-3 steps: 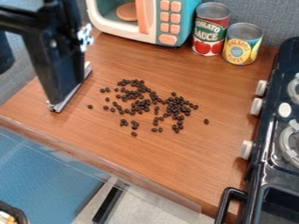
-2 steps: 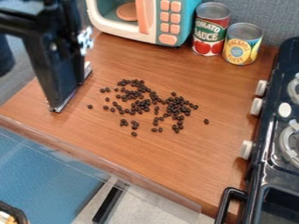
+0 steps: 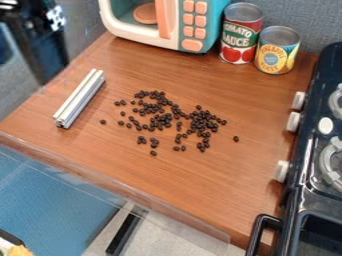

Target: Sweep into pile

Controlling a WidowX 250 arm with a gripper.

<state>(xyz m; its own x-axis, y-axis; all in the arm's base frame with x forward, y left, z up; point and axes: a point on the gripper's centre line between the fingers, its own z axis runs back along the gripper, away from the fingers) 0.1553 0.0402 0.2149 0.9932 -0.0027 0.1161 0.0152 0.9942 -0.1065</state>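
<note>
The black two-finger gripper (image 3: 45,65) hangs at the upper left of the slotted aluminium bar (image 3: 80,97), apart from it and blurred; whether it is spread or pressed together, I cannot tell.

The beans (image 3: 161,120) are small, oval and very dark brown, almost black, with a faint shine. They lie loose on the wood-grain counter (image 3: 133,175) in an uneven scatter, bunched in several thick patches with thinner spots between. Single beans sit out at the edges, one just beside the bar's lower end, another well off on the side away from it.

Seen from the gripper, the beans are across the bar, lower and to the right, well apart from the gripper. The bar lies at a slant between the two.

Up and to the right of the bar stands a toy microwave (image 3: 190,25), then a tomato sauce can (image 3: 240,35) and a pineapple can (image 3: 277,50). Farthest right of the bar is the black toy stove (image 3: 310,200).
</note>
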